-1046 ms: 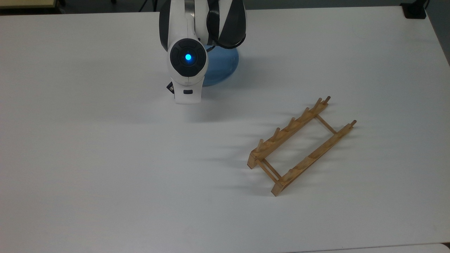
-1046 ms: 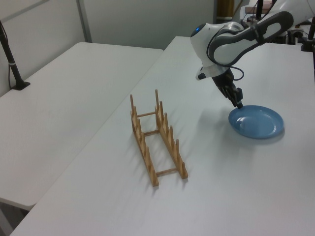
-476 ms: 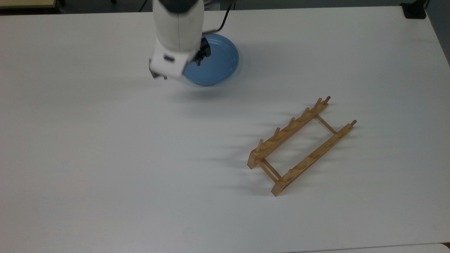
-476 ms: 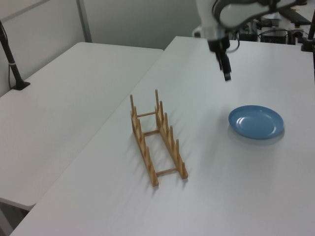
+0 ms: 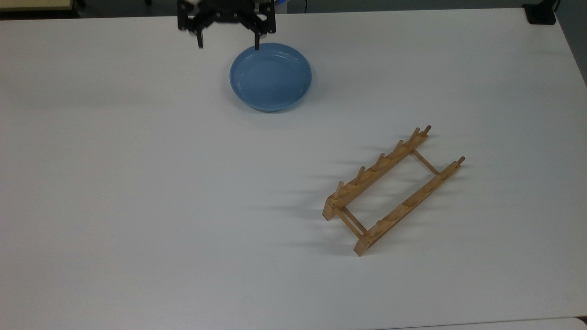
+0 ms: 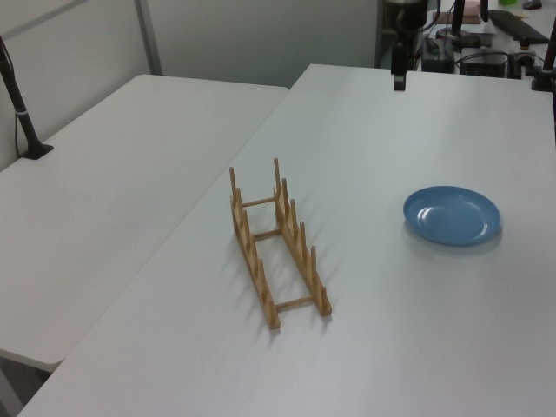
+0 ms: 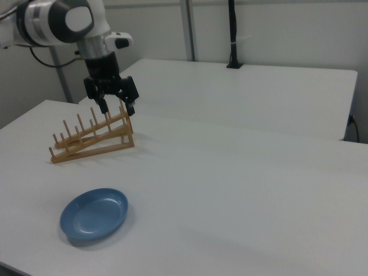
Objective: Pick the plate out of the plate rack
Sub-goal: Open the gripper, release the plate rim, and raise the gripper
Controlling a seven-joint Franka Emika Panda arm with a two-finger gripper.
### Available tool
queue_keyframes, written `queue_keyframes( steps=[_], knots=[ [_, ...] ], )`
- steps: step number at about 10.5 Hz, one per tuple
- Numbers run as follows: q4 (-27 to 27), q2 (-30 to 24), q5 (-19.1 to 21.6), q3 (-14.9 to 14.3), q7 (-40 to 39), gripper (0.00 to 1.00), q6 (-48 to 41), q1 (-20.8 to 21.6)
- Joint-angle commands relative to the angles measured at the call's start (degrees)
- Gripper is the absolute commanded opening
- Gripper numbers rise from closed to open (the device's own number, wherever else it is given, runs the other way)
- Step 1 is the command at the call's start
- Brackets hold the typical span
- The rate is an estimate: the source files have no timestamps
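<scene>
Pincer risen, open; round glossy plate flat.

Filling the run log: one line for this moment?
gripper: open, raised | plate: flat on table | plate rack: empty

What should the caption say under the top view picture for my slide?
Open gripper above a blue plate lying flat, apart from the plate rack.

A broad white tabletop is seen, with a second white table set beside it, on which a black post is mounted.
</scene>
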Motion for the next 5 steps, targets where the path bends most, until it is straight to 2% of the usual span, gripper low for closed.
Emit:
queue_keyframes(
  steps=[1,5],
  knots=[
    [-2.48,-3.35,-0.5,0.3,6.84,1.0,-0.52,0.21],
    [-2.22,-3.36,-0.5,-0.05,6.41,1.0,-0.52,0.12]
  ],
)
